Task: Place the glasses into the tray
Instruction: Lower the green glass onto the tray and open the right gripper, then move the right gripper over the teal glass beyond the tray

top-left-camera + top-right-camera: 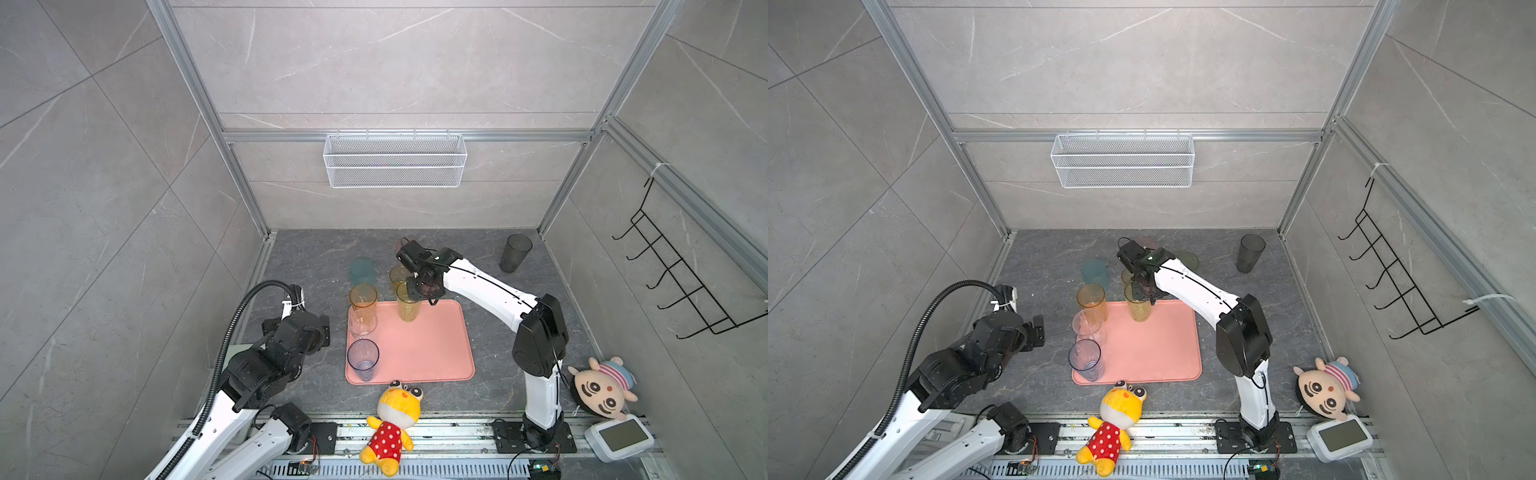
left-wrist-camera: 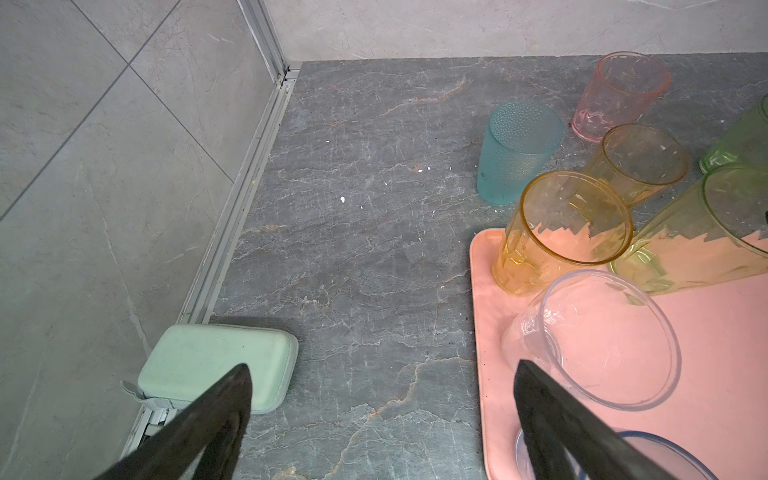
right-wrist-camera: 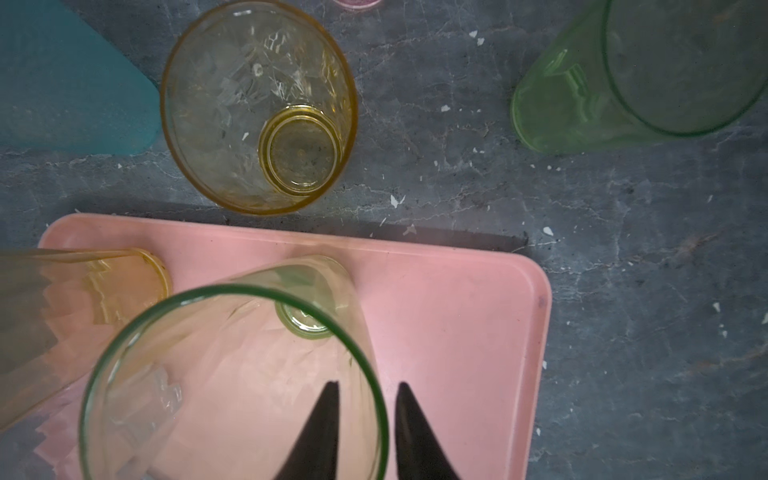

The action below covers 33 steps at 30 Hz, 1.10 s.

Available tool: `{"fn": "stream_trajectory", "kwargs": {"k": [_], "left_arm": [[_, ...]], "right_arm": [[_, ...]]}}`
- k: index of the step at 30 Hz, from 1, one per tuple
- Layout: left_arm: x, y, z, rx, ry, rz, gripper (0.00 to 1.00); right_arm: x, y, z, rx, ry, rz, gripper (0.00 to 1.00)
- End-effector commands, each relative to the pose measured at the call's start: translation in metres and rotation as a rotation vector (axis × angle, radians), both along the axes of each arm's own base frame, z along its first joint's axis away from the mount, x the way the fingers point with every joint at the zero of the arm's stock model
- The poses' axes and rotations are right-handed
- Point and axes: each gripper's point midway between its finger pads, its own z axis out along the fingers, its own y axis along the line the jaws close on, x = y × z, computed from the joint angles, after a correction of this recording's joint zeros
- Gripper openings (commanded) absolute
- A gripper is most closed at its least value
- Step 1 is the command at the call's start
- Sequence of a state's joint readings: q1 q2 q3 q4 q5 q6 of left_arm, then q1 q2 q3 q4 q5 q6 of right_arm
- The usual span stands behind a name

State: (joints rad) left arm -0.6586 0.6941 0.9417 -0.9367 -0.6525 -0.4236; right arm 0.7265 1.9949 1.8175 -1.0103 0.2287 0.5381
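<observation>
Right wrist view looks down on the right tool (image 3: 365,384), whose two black fingers stand a little apart, straddling the rim of the tall yellow-green tumbler (image 3: 232,374). One finger is inside the mouth and one outside, with a sliver of gap showing, so the wall is not pinched. That tumbler stands upright on the tray (image 3: 457,332), close to its far edge, directly under the tool in both top views. Along the tray's left side stand the amber tumbler (image 1: 363,296), the clear tumbler (image 1: 362,322) and the blue tumbler (image 1: 363,359). On the counter (image 1: 299,266) beyond the tray are the short yellow tumbler (image 3: 257,108), teal tumbler (image 1: 362,270), green tumbler (image 3: 636,75) and pink tumbler (image 2: 619,95). The grey tumbler (image 1: 515,251) stands well apart, toward the far right corner. The left tool (image 2: 382,365) has its fingers spread wide and empty, over the counter just left of the tray.
</observation>
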Motion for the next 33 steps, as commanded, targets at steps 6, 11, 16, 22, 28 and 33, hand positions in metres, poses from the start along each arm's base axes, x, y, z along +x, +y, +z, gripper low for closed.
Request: {"fn": "stream_trajectory", "kwargs": {"k": [6, 11, 16, 22, 28, 33], "left_arm": [[0.001, 0.001, 0.004, -0.013, -0.021, 0.018, 0.98], [0.001, 0.002, 0.004, -0.013, -0.023, 0.021, 0.98], [0.000, 0.003, 0.006, -0.017, -0.029, 0.025, 0.98], [0.000, 0.005, 0.006, -0.014, -0.032, 0.029, 0.98], [0.000, 0.008, 0.007, 0.001, -0.037, 0.044, 0.98], [0.000, 0.011, 0.008, 0.009, -0.042, 0.059, 0.98]], "right_arm": [[-0.002, 0.012, 0.012, 0.047, 0.002, 0.021, 0.44], [0.004, 0.010, 0.039, 0.054, -0.061, 0.032, 0.51], [0.014, 0.011, 0.080, 0.086, -0.187, 0.067, 0.54], [0.026, 0.028, 0.110, 0.172, -0.286, 0.106, 0.59], [0.035, 0.053, 0.125, 0.250, -0.357, 0.132, 0.59], [0.041, 0.075, 0.131, 0.314, -0.419, 0.149, 0.61]]}}
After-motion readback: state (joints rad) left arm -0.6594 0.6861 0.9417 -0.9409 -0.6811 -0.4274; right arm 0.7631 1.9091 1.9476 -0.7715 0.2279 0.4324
